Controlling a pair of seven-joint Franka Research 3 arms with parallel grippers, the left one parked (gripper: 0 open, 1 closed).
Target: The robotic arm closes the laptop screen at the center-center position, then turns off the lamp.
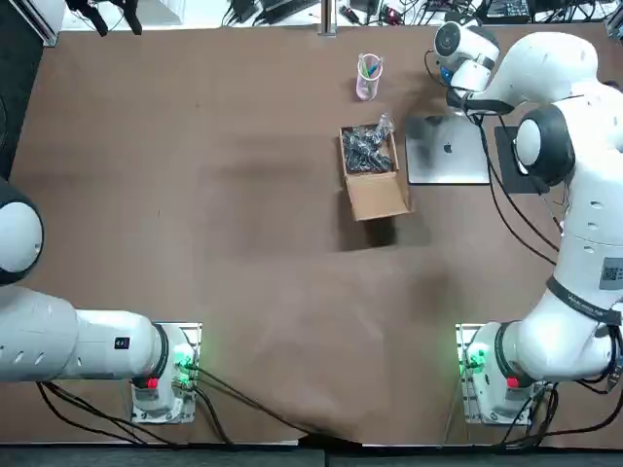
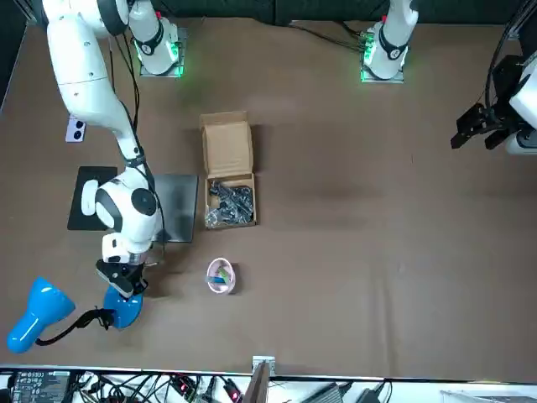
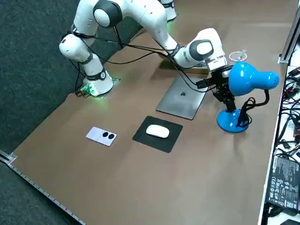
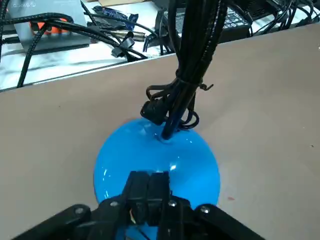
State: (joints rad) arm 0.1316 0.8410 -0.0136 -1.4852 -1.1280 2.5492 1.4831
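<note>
Brown matte tabletop runs under everything, with a tangle of cables beyond its far edge.

Read left to right from the right side view, the task's things come as laptop, gripper, lamp. The laptop is shut: a thin, flat silver slab with rounded corners and a dark logo in the middle of its lid. It lies on the table's far right part, as the robot sees it.

Just beside the laptop's far end, the right gripper points down at the lamp base. In the wrist view its two black fingers are pressed together with hardly any gap and hold nothing. Their tips are over the base's near part, but I cannot tell whether they touch it.

The lamp is glossy blue plastic, with a round domed base and a bulbous head. A black flexible neck, with a coiled black cord at its foot, rises from near the base's far edge just past the fingertips.

Across the front view from left to right, a small white oblong device with two dark circles lies alone. Next to it a black square mouse pad, carrying a white oval mouse, sits just beside the laptop. An open cardboard box of dark metal parts stands just beside the laptop's other edge. A pale translucent cup stands near the lamp base and apart from it.
</note>
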